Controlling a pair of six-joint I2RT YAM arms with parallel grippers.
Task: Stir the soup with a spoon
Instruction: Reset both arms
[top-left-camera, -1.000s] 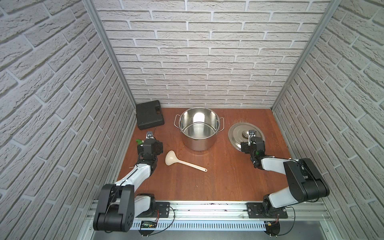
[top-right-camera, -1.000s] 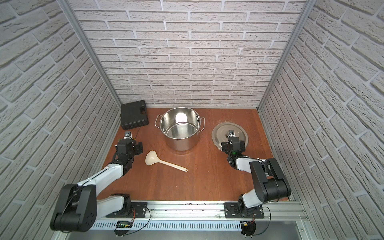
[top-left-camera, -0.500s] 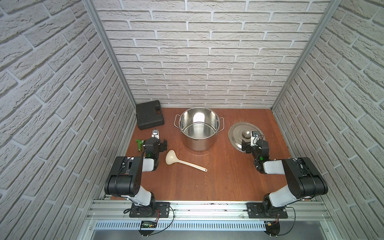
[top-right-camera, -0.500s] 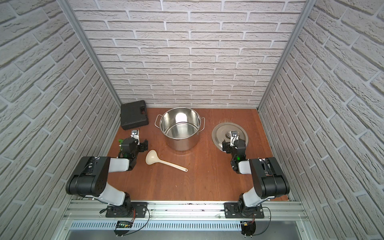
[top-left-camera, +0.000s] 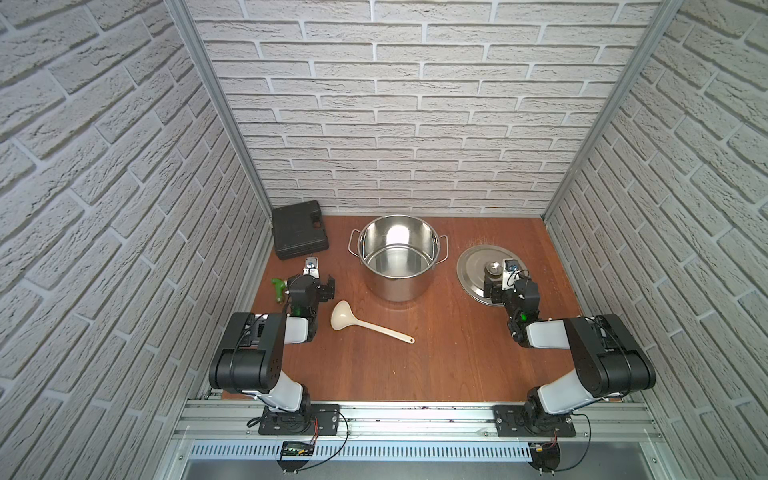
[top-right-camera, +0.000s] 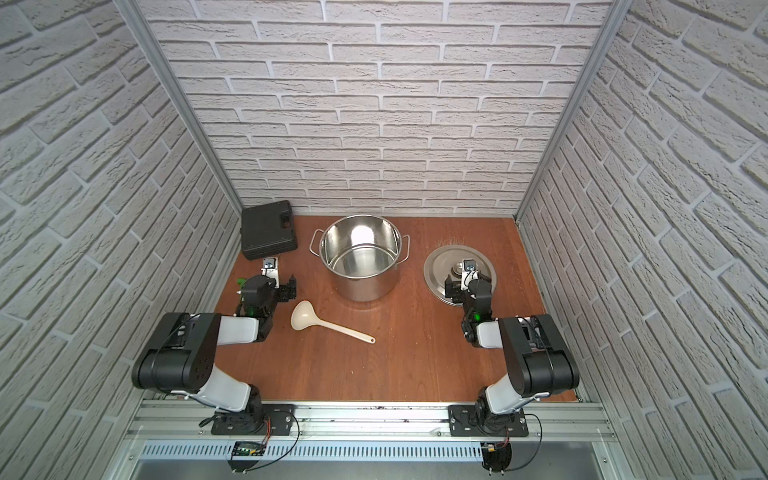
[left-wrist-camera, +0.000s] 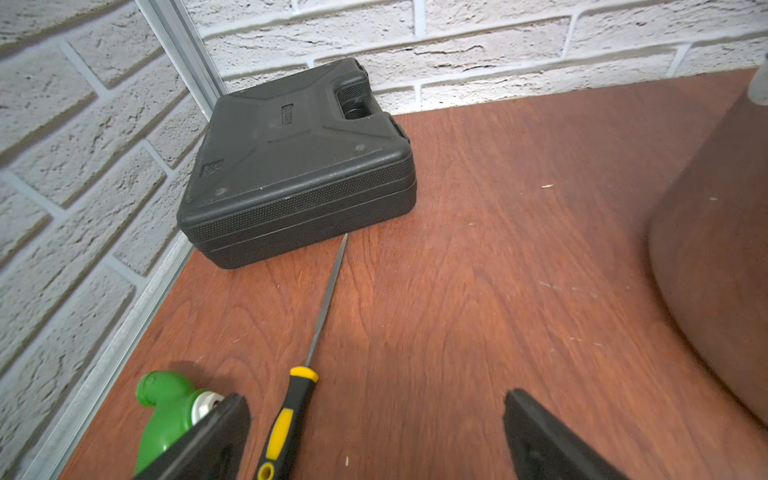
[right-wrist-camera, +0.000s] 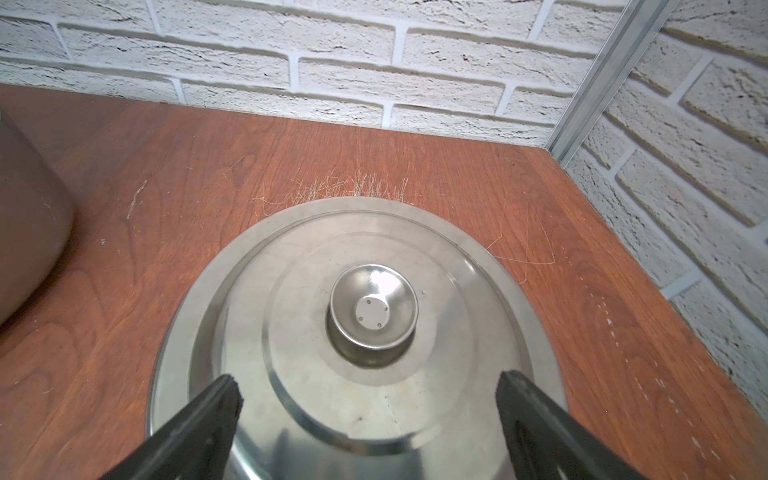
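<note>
A red-brown wood table (top-left-camera: 457, 365), boxed in by white faux-brick walls (top-left-camera: 415, 124) on 3 sides, holds the set. The steel stockpot (top-left-camera: 401, 286) stands upright at back ctr, uncovered, its bare shiny bottom showing and loop handles out to either side. Its flat lid (top-left-camera: 471, 266) lies knob-up on the wood to the robot's R of the pot, apart from it. A shut black plastic case (top-left-camera: 299, 232) sits in the back L corner. The cream spoon (top-left-camera: 370, 326), a ladle, lies flat on the table in front of the pot and apart from it, bowl toward the L gripper (left-wrist-camera: 374, 407), handle trailing toward the front R; neither gripper touches it. The L gripper hangs low btwn case and spoon, jaws spread wide, gripping nothing. The R gripper (right-wrist-camera: 368, 380) sits over the lid's near edge, jaws likewise wide apart w/ nothing in them, the knob just ahead of the tips. A green-handled tool (left-wrist-camera: 162, 409) lies beside the L gripper on the wall side. A thin file (left-wrist-camera: 291, 411) w/ black-and-yellow handle lies under that gripper, tip pointing at the case's base.
</note>
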